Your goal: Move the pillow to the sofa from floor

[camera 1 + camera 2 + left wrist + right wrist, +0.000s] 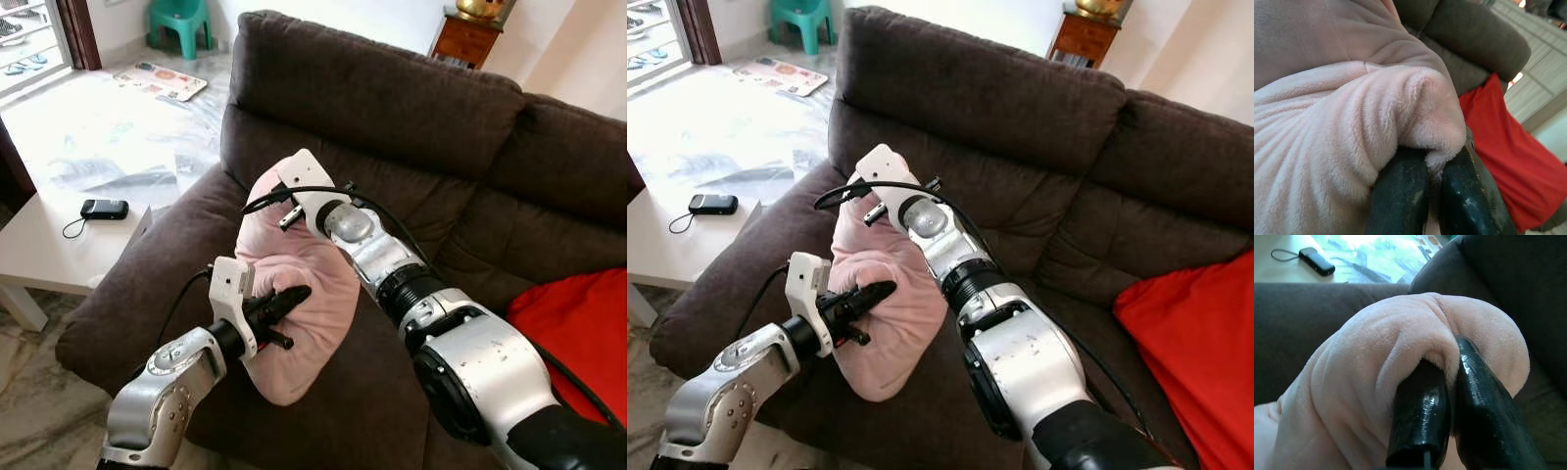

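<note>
Brown sofa (392, 108) takes up most of the scene, with a red cushion (578, 333) on its seat to the right. Both arms hold the pink pillow (294, 323) up over the sofa's seat, beside the left armrest. Left gripper (1437, 169) is clamped on a fold of it, right gripper (1449, 377) pinches another fold. Off to the left there's a white table (39, 255) with a small black device (104, 209) on it.
</note>
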Motion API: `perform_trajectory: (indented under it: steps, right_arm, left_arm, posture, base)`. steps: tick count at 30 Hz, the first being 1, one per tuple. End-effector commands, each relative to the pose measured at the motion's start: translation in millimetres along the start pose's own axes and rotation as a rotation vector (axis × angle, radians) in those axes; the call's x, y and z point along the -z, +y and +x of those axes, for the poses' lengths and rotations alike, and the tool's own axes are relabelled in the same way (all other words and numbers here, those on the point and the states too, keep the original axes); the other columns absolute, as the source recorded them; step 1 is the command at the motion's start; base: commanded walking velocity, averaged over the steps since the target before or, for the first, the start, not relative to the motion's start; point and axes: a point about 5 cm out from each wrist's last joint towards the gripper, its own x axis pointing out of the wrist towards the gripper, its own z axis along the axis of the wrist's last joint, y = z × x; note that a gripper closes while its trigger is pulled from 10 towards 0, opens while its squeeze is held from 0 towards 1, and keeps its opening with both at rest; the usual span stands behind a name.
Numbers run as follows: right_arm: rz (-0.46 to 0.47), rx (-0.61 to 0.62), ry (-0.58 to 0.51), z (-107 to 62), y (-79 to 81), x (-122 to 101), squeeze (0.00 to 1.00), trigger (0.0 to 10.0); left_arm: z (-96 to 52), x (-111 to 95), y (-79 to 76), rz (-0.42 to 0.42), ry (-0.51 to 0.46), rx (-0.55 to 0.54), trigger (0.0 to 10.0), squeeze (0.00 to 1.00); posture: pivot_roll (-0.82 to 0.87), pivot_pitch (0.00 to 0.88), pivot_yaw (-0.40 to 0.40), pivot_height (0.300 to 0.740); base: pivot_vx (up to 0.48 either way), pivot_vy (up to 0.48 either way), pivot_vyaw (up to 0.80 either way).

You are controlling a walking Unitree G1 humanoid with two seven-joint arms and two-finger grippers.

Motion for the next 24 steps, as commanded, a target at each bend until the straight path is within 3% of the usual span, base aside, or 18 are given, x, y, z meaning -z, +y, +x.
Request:
perform_trajectory:
  steps: [1, 7, 8, 10, 16, 24]
  right_arm:
    - [-0.011, -0.060, -0.006, 1.9, 10.9, -7, 0.00, 10.0]
    - [-0.015, -0.074, 0.001, 1.8, 11.7, -5, 0.02, 10.0]
    - [-0.015, -0.074, 0.001, 1.8, 11.6, -5, 0.45, 10.0]
    - [-0.020, -0.082, 0.001, 1.8, 12.4, -5, 0.97, 10.0]
    - [-0.025, -0.083, -0.001, 1.8, 12.3, -5, 0.92, 10.0]
    - [-0.018, -0.084, -0.007, 1.6, 11.4, -6, 1.00, 10.0]
  left_arm:
    - [2.2, -25, -16.9, 0.054, -0.106, 0.086, 10.0, 0.00]
    - [-1.8, -23, -12.5, 0.062, -0.083, 0.070, 10.0, 0.00]
    - [-2.0, -24, -12.1, 0.062, -0.084, 0.069, 10.0, 0.00]
    - [-2.7, -25, -11.4, 0.063, -0.087, 0.065, 10.0, 0.00]
    - [-4.5, -23, -8.1, 0.068, -0.079, 0.046, 10.0, 0.00]
    - [-6.4, -24, -5.1, 0.067, -0.082, 0.032, 10.0, 0.00]
  posture:
    - [0.18, 0.000, -0.239, 0.740]
    - [0.18, 0.000, -0.241, 0.740]
    - [0.18, 0.000, -0.241, 0.740]
    - [0.18, 0.000, -0.241, 0.740]
    - [0.18, 0.000, -0.242, 0.740]
    - [0.18, 0.000, -0.246, 0.740]
  base:
    - [0.000, 0.000, 0.00]
    - [0.000, 0.000, 0.00]
    - [0.000, 0.000, 0.00]
    - [0.000, 0.000, 0.00]
    - [0.000, 0.000, 0.00]
    - [0.000, 0.000, 0.00]
